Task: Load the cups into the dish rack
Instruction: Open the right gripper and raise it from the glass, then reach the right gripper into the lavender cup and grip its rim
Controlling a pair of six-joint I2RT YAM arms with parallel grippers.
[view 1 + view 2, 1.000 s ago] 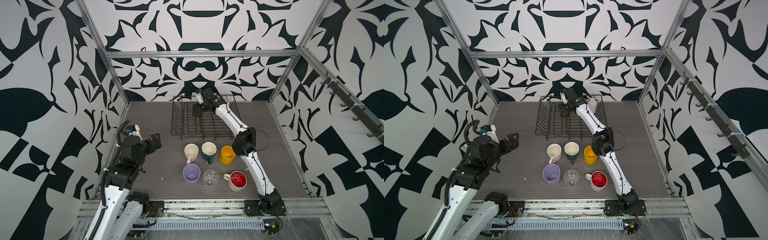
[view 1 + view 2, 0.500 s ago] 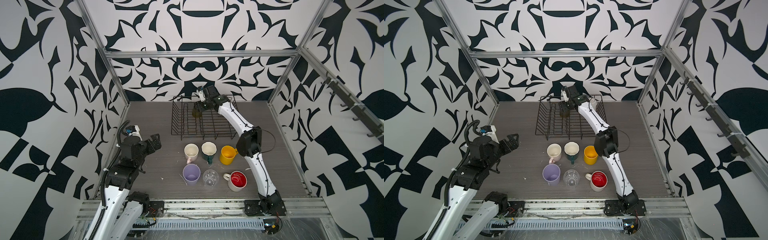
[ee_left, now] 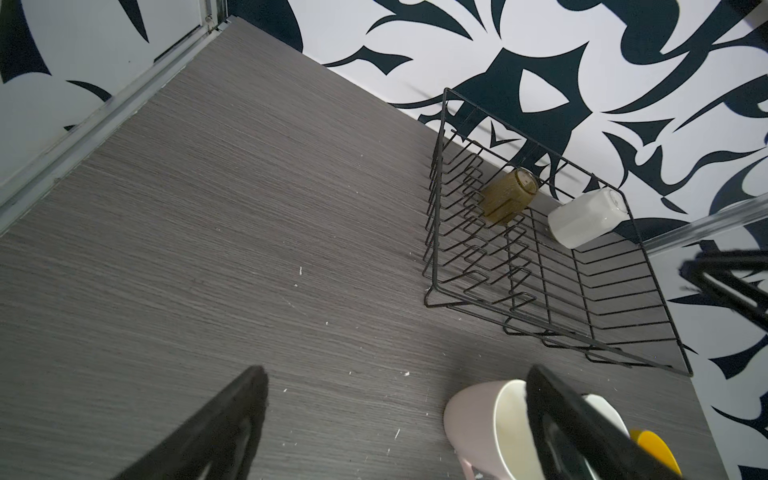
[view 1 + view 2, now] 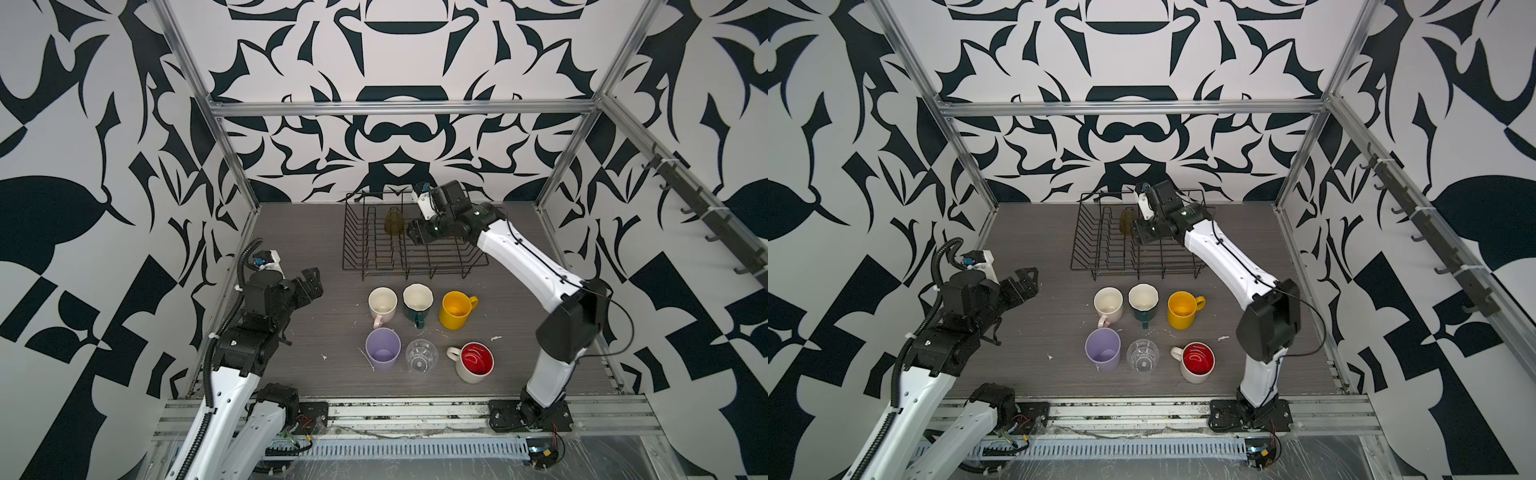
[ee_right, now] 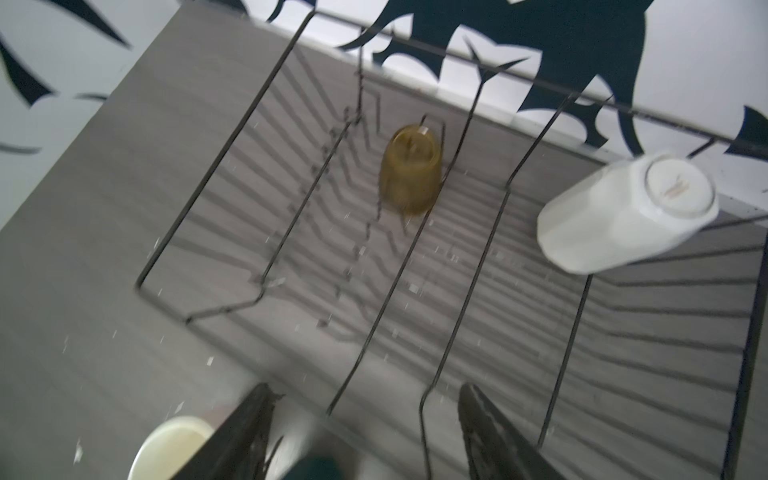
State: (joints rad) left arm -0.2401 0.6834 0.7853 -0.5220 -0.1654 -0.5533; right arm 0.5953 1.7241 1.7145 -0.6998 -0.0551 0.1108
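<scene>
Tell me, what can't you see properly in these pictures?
White mug: hidden in both top views behind the right arm; only the wrist views show it.
Olive glass: smeared by motion blur in the right wrist view.
Pale pink mug: left wrist view, partly behind one of the left fingers, cut off by the edge.
Dark green mug: blurred sliver at the right wrist view's edge.

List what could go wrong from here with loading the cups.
The upside-down olive glass stands clear of the open right gripper; a careless move back there could topple it.
The white faceted mug leans tilted in the black wire dish rack's corner and may shift.
The clear glass sits close between the lilac tumbler and cream red-lined mug; fingers might bump them.
</scene>
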